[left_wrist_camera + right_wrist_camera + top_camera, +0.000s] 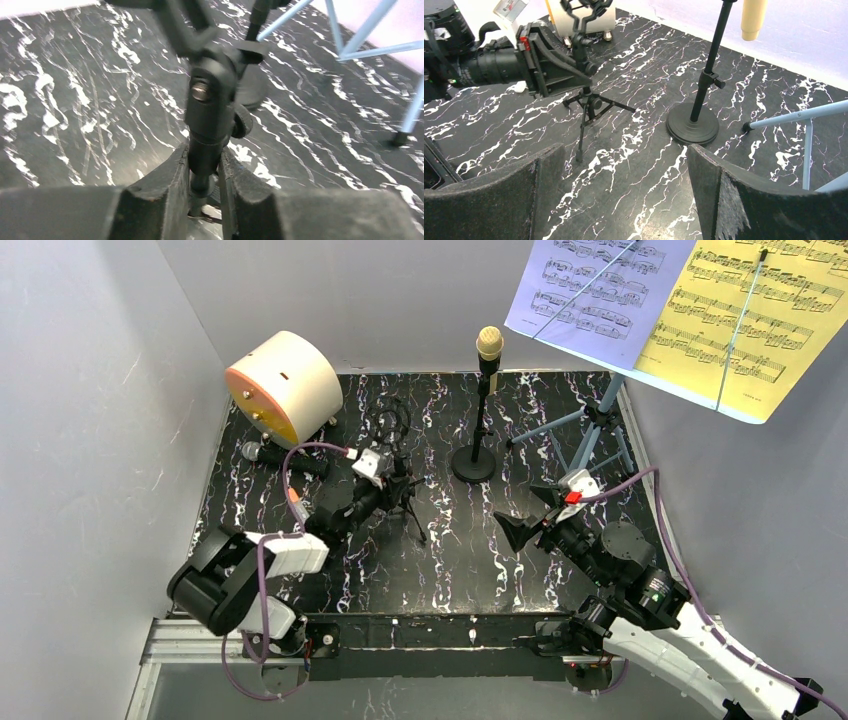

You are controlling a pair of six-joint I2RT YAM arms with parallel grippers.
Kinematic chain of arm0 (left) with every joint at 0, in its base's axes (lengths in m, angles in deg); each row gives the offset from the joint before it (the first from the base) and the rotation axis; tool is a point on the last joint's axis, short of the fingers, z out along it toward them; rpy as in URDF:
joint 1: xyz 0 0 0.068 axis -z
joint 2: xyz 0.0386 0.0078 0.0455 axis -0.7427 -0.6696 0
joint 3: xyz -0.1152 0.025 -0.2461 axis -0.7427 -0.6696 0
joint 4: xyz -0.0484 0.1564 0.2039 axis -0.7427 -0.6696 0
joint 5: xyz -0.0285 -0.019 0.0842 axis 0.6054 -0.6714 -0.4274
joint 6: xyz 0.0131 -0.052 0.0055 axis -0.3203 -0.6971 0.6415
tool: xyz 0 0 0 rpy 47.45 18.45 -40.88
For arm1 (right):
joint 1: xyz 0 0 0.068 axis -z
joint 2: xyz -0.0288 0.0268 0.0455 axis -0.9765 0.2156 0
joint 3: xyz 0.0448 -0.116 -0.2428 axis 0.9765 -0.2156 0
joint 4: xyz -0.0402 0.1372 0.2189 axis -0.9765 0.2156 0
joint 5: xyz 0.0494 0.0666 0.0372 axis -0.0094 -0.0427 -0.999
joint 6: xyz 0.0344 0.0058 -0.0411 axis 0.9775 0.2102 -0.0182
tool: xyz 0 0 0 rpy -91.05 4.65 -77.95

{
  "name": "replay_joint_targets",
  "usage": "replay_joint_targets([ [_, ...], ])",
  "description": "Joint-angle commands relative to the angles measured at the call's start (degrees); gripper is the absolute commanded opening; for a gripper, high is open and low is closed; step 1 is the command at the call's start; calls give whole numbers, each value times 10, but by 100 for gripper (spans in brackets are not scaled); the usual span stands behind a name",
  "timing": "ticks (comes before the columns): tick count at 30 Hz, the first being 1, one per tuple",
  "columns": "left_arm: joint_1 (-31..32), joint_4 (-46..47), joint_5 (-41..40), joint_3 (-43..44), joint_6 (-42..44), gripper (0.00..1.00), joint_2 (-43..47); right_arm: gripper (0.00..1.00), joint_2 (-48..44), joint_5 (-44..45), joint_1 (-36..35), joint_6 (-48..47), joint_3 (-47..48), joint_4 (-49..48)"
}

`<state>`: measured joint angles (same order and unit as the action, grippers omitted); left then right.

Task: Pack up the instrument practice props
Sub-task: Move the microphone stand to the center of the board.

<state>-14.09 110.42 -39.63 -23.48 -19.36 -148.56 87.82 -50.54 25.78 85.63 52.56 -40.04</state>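
Pinching tripod pole, left hand; right hand splayed.

A lab robot test cell; plain pale walls box in a black marbled tabletop on the left, far and right; a left arm and a right arm are bolted to an aluminium rail at its near edge; toy-sized props like the black tripod mic pole stand there.
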Motion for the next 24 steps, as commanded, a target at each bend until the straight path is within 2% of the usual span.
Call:
replay_joint_targets([
  [1, -7, 64, -57, 52, 70, 10, -50, 99, -10, -2, 1, -10, 5, -21],
  [5, -49, 81, -27, 114, 69, 3, -122, 99, -8, -5, 1, -11, 5, -21],
  [12, -133, 93, 8, 202, 89, 0, -225, 99, -7, -7, 1, -18, 4, -21],
  [16, -170, 91, 38, 246, 90, 0, -272, 99, -2, -7, 1, -24, 4, -21],
  [21, -198, 70, 52, 273, 96, 1, -290, 99, 10, -11, 1, -25, 4, -21],
  [24, -207, 61, 48, 277, 113, 8, -294, 99, 19, -12, 1, -22, 3, -28],
])
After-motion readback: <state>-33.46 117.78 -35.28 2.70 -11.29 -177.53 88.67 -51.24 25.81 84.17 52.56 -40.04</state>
